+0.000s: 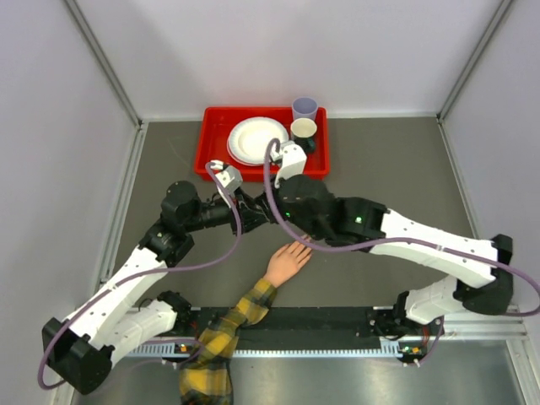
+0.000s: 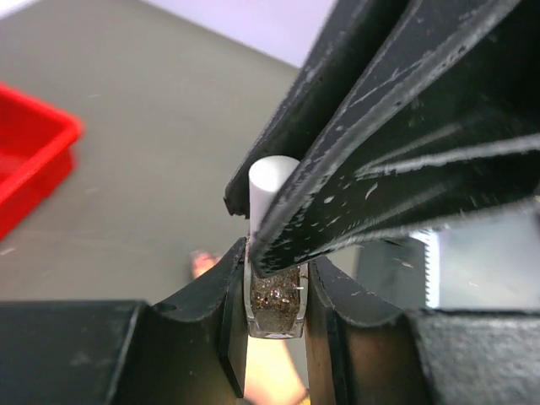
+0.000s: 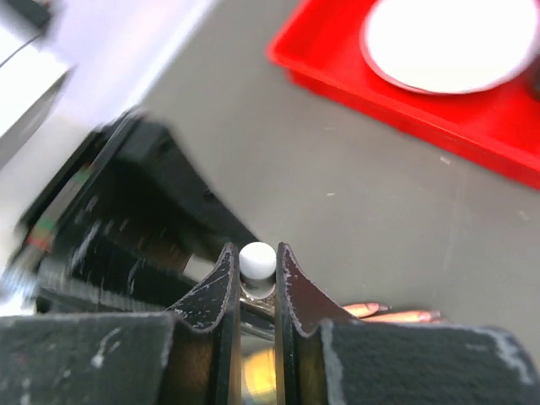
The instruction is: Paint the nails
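Though hidden overhead, bottle (image 2: pixel 274 308) in left gripper (image 2: pixel 274 268).

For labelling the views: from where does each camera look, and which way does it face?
Top external: above, behind the bases, looking down on table, red tray, human hand; left arm and right arm show.
Left wrist: on the left hand, looking along its fingers, shut on the small clear bottle.
Right wrist: on the right hand, looking along its fingers, shut on the white cap.
Shared: both wrist views show white cap and red tray.
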`<state>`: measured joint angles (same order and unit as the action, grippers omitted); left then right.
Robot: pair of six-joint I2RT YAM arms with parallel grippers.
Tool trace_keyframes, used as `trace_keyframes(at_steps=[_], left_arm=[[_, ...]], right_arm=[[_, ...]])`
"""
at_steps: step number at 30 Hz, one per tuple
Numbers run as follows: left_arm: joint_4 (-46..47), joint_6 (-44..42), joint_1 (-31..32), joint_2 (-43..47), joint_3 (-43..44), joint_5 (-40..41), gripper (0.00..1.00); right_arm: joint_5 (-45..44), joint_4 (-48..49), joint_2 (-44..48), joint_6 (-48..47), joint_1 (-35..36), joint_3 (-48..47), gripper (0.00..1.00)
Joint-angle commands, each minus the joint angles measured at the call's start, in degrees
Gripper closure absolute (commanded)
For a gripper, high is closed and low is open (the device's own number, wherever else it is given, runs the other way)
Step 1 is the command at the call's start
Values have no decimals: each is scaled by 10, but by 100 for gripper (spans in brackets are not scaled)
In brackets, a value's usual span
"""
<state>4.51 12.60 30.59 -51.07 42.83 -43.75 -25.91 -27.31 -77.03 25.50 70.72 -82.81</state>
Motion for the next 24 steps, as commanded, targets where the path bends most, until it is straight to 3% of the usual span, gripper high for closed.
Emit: trace_keyframes(at_steps=[1, 3, 6, 7, 9, 10, 15, 17, 18, 21, 24], left_arm=[[73, -14, -25, 9, 14, 133, 100], [75, -12, -24, 7, 13, 118, 100], [78, -14, -24, 5, 15, 102, 100], [83, -14, -24, 5, 15, 82, 100], [93, -8, -24, 3, 13, 54, 100], [99, -5, -24, 0, 14, 40, 100], [155, 40, -24, -35, 16, -91, 100], [175, 69, -23, -47, 17, -146, 100], [199, 81, -23, -60, 18, -168, 100], [258, 138, -21, -82, 16, -227, 100], [296, 180, -11, -97, 15, -271, 100]], right_arm=[[-133, -163, -80, 133, 40, -74, 100], [-117, -160, -78, 130, 41, -84, 100], [-93, -133, -52, 117, 36, -64, 80], [-67, -129, -44, 109, 31, -60, 69], [-20, -119, -21, 74, 17, -53, 62], [-6, -117, -11, 56, 14, -51, 51], [80, -96, 79, -73, -5, -24, 26], [154, -88, 104, -91, -54, -4, 23], [256, -75, 125, -105, -80, 3, 23], [455, -60, 137, -133, -159, 20, 32], [536, -50, 128, -157, -188, 22, 44]])
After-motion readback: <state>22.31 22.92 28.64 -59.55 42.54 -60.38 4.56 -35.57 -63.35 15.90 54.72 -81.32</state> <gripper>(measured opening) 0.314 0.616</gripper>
